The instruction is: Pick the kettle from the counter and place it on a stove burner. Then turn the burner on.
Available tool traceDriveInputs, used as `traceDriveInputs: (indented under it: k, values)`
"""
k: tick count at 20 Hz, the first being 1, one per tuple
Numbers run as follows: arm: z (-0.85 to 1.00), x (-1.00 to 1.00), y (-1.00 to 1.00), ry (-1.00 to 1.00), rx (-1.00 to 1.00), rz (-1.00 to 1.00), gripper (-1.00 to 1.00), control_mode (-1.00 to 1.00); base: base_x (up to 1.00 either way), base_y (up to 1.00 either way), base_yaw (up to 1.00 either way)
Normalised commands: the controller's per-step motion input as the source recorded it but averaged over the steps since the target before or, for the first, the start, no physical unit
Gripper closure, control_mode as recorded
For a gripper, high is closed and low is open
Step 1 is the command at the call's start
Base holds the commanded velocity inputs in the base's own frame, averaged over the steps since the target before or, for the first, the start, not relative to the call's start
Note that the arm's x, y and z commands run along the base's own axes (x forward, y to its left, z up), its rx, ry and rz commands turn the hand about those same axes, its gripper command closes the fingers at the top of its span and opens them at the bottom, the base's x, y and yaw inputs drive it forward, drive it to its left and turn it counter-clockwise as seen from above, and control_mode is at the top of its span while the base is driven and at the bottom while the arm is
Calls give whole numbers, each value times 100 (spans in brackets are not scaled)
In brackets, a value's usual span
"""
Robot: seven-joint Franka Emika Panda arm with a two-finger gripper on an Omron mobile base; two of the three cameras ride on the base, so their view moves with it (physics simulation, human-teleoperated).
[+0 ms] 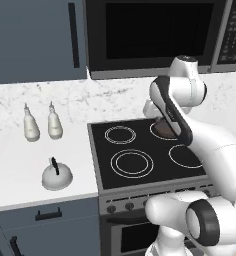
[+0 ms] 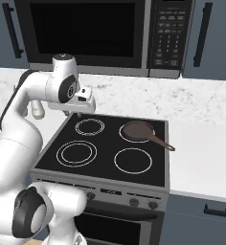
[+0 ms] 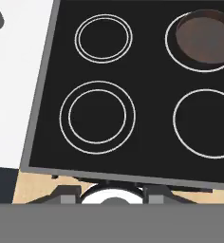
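The pale grey kettle (image 1: 56,176) sits upright on the white counter (image 1: 20,170), left of the black cooktop and in front of two bottles. The large double-ring stove burner (image 1: 132,163) (image 2: 76,153) (image 3: 98,116) is at the cooktop's front left and is bare. My gripper (image 2: 79,113) hangs above the cooktop's front left, high near the larger double-ring circle and well to the right of the kettle. In the hand view its dark fingertips (image 3: 65,191) stand wide apart at the bottom, open with nothing between them.
A brown frying pan (image 1: 164,129) (image 2: 139,130) (image 3: 206,40) rests on the back right burner, handle toward the right. Two cream bottles (image 1: 31,125) stand at the counter's back. Stove knobs (image 2: 134,202) line the front panel. A microwave (image 1: 150,35) hangs above the stove.
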Motion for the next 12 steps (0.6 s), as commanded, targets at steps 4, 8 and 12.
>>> traceDriveInputs:
  k: [4, 8, 12]
  values:
    - [-1, -17, 41, -4, 0, 7, -100, -100, 0, 0, 0]
    - [-3, -40, 100, -4, -4, 25, -100, -100, 0, 0, 0]
    - [-13, -43, 100, -5, -8, 23, -100, -100, 0, 0, 0]
